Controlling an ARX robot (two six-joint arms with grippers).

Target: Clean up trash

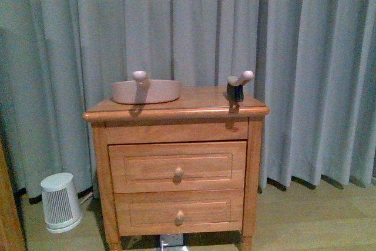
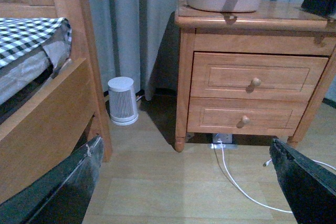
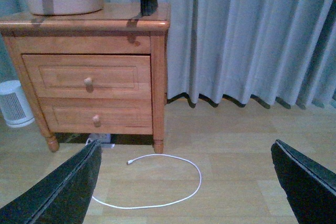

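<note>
Neither arm shows in the front view, so the wrist cameras have to tell the rest. The left gripper [image 2: 185, 142] has its black fingers [image 2: 63, 187] spread wide with nothing between them, only the tips in frame. It is the same for the right gripper [image 3: 186, 142]: fingers [image 3: 310, 182] wide apart, holding nothing. The trash I cannot find in any view. The one place it could be hiding is inside the dustpan [image 1: 147, 91], and the wall of the pan blocks the inside from all three cameras. That single pale pink dustpan sits on the left half of the nightstand [image 1: 176, 110] top, its handle sticking up. One brush [image 1: 237, 84] stands on its black bristles near the right edge, well apart from the pan. There are two drawers, upper [image 1: 176, 166] and lower [image 1: 179, 211], both shut with one knob each, so their contents are unseen. On the floor by the nightstand's left side stands one small white ribbed appliance [image 1: 60, 202]. One white cable [image 3: 173, 182] loops across the floor, running toward something pale under the nightstand that is too dim to name. A wooden bed frame [image 2: 42, 108] with a checked cloth [image 2: 26, 32] is cut off at the frame edge. A grey curtain [image 1: 305, 57] hangs behind.
</note>
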